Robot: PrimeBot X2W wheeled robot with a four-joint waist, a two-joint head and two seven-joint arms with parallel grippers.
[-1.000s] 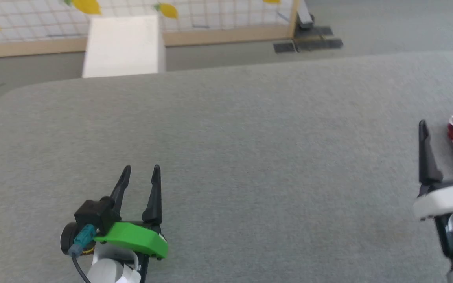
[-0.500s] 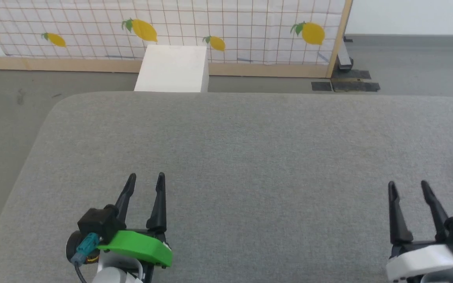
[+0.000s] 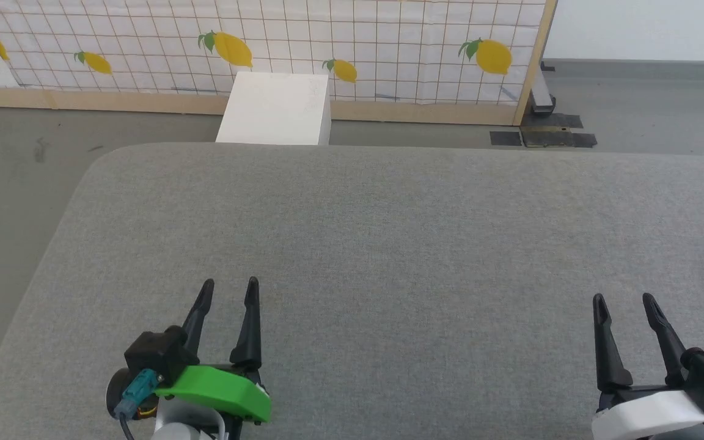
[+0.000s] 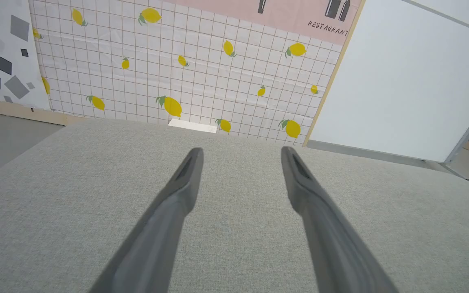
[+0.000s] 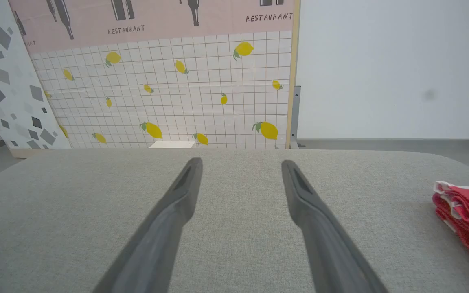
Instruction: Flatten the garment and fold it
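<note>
Our left gripper (image 3: pixel 230 282) hangs over the grey fabric-covered counter (image 3: pixel 388 232), its long dark fingers (image 4: pixel 185 183) apart and empty. Our right gripper (image 3: pixel 623 297) does likewise, fingers spread with nothing between them. Within the last second our head has turned, shifting the whole view, and both arms sit at rest. The bright red soft garment with white trim (image 5: pixel 468 211) lies in a layered stack to the right of the right fingers, well apart from them, near the counter's edge. We judge the fold done, or nearly.
</note>
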